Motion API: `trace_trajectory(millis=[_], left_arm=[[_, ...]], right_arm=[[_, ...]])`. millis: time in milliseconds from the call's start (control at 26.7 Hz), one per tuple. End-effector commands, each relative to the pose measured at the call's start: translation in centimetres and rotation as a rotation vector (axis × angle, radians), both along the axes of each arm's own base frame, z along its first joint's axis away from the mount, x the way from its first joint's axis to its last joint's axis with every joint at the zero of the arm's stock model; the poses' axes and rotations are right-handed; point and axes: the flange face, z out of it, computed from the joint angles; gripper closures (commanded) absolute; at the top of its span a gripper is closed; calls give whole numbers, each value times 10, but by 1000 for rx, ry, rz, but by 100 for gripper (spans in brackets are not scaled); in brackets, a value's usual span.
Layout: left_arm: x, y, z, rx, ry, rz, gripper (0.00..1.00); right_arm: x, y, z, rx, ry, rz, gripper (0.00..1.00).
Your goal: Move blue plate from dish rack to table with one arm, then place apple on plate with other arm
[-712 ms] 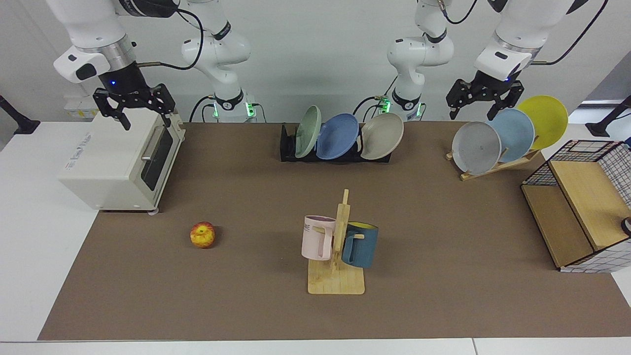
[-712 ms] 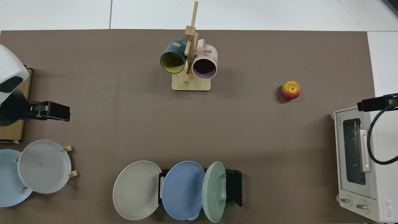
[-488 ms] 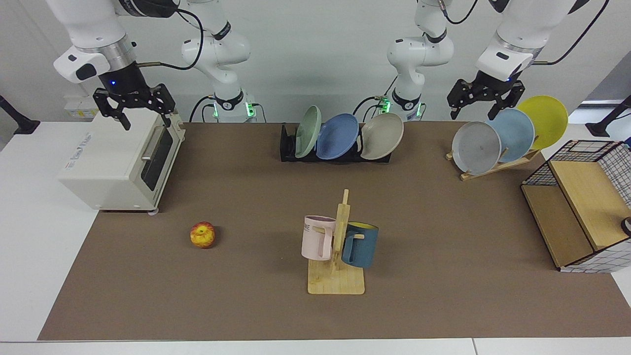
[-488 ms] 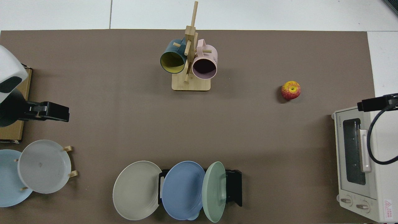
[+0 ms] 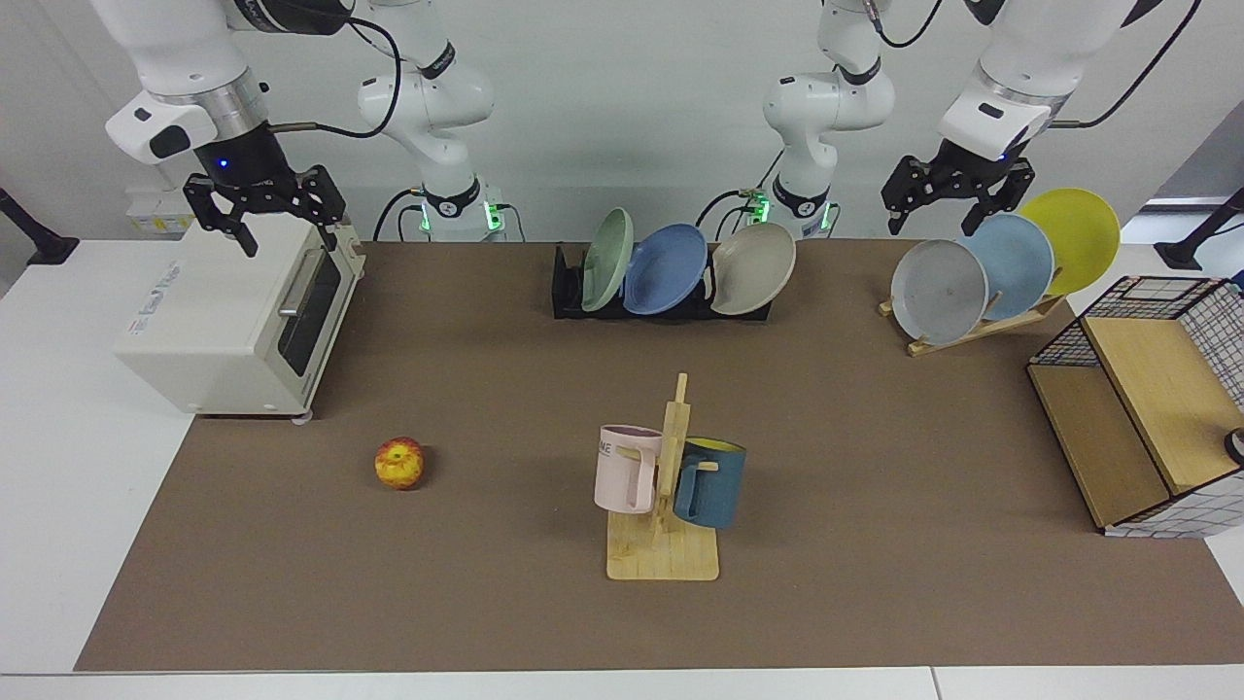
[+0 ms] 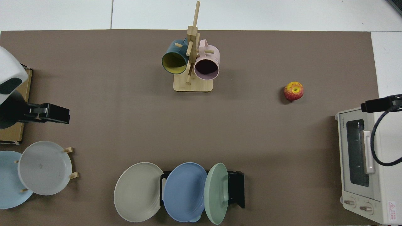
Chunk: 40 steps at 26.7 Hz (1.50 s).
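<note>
Black left gripper (image 5: 954, 199) hovers spread above the wooden plate stand (image 5: 972, 329).

Brightness: I see both views evenly and brightly lit, from overhead as far as I can tell.
Shadows: soft and short; the apple (image 5: 399, 463) casts a small dark patch on the table (image 5: 875, 506), the mug tree (image 5: 667, 486) a faint one.
Glare: none that I can find on the brown mat; the white table edges look very bright.
Focus: both views look sharp to me, edge to edge.
</note>
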Motion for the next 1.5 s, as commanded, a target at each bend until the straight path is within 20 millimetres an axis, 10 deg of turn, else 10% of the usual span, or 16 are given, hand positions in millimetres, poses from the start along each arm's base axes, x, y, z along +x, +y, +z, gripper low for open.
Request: trace_trajectory(millis=[0,788,1462], left_arm=[[-5,7,4,-2,10,5,0],[-23,-3,-9,-23,34,-9,0],[-86,-75,-74,-150,104,-109,0]], right_arm=[[-7,0,-1,7,-3,-23,0],[-1,9,-4,2,-15,1,0],[86,37,-203,-10,-36,12,0]])
